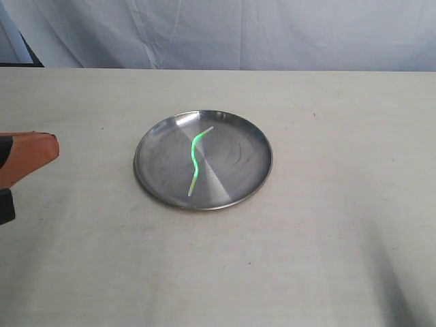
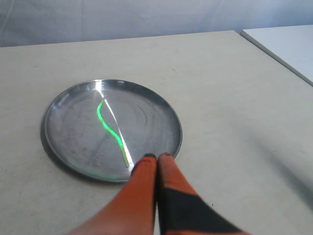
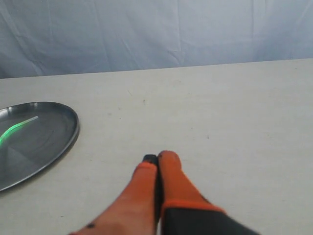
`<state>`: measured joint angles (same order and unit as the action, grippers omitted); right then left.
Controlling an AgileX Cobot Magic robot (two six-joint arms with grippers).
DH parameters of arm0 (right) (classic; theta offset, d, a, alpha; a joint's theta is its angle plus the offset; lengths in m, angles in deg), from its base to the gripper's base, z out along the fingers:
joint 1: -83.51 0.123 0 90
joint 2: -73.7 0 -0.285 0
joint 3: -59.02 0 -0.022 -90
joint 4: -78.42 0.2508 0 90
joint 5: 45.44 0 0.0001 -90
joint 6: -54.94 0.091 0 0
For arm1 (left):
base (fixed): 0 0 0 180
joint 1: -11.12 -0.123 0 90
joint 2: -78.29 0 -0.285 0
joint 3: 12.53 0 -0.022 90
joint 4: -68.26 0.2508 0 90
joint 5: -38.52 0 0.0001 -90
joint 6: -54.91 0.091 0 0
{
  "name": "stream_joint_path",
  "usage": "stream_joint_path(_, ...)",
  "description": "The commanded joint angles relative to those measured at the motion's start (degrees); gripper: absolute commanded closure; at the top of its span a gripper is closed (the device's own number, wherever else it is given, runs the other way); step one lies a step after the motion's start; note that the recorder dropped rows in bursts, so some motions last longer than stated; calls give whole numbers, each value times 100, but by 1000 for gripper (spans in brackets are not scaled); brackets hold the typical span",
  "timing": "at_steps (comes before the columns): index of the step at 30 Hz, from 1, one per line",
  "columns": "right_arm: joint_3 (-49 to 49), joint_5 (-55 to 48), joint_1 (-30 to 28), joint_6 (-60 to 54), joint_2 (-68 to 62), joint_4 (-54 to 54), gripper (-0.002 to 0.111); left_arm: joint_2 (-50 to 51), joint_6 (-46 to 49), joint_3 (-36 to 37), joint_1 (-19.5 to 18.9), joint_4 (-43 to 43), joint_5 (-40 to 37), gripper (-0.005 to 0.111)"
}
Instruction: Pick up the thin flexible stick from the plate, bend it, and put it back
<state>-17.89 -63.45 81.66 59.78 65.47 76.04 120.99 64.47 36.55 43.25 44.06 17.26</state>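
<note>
The round steel plate (image 1: 235, 178) sits mid-table, and the thin flexible stick (image 1: 195, 161) lies in it, wavy and glowing green along its middle. From the left wrist the plate (image 2: 61, 147) shows with the stick (image 2: 111, 129) lying loose inside. My left gripper (image 2: 157, 156) is shut and empty, its orange fingers pressed together high over bare table; in the exterior view it (image 1: 53, 148) enters at the left edge, apart from the plate. My right gripper (image 3: 159, 157) is shut on nothing over bare table, to the side of the plate (image 3: 66, 137) and the stick (image 3: 17, 127).
Pale cloth backdrop hangs behind the beige table (image 1: 327, 259). A white surface (image 2: 288, 44) adjoins the table in the left wrist view. The right gripper is outside the exterior view.
</note>
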Motion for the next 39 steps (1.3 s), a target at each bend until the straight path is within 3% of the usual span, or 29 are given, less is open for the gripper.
stream_joint_path(1,-31,36,-36,-15,44,12,108,-43,9,18,22,-22,30,107)
stream_joint_path(7,-31,36,-36,-15,44,12,108,-99,9,102,22,-11,173,107)
stream_joint_path(11,-31,36,-36,-15,44,12,108,-535,114,302,-215,612,128,107)
stream_joint_path(19,-31,36,-36,-15,44,12,108,-2211,101,1232,-1812,713,17,107)
stream_joint_path(24,-31,36,-36,-15,44,12,108,-3088,92,2023,-2400,713,43,107)
stream_joint_path(32,-31,36,-36,-15,44,12,108,-3314,-89,2814,-2425,756,735,107)
stream_joint_path(39,-31,36,-36,-15,44,12,108,-3491,-89,2814,-2284,2266,884,107)
